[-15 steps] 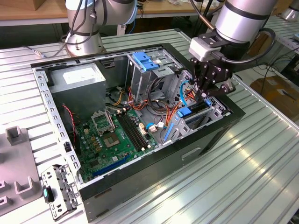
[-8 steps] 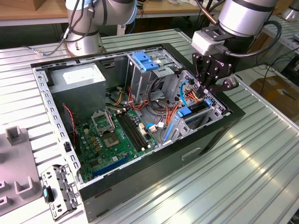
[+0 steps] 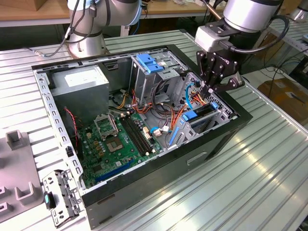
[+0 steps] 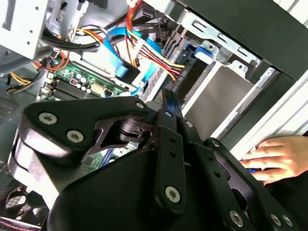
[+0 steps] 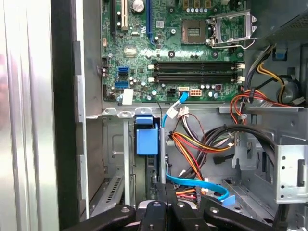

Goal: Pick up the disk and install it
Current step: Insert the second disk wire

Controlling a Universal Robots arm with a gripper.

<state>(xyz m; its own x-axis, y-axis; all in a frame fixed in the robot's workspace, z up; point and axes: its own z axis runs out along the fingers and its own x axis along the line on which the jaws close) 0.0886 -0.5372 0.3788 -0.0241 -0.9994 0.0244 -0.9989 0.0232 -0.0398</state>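
The disk (image 3: 202, 114) stands on edge in the drive bay at the open computer case's (image 3: 144, 187) end on the exterior view's right, its blue carrier rail (image 3: 190, 116) facing the motherboard. The blue rail end (image 5: 147, 137) and the dark body below it appear in the first wrist view, and the blue tab (image 4: 204, 52) in the second wrist view. My gripper (image 3: 208, 90) hangs just above the disk's top edge. Its fingers (image 5: 163, 190) are shut together with nothing between them, the tips (image 4: 169, 98) right beside the disk.
Orange, red and blue cables (image 5: 202, 144) crowd the bay beside the disk. A tall metal cage with a blue latch (image 3: 148, 62) and a grey power-supply box (image 3: 79, 82) stand further in. A person's hand (image 4: 274, 159) rests on the table beside the case.
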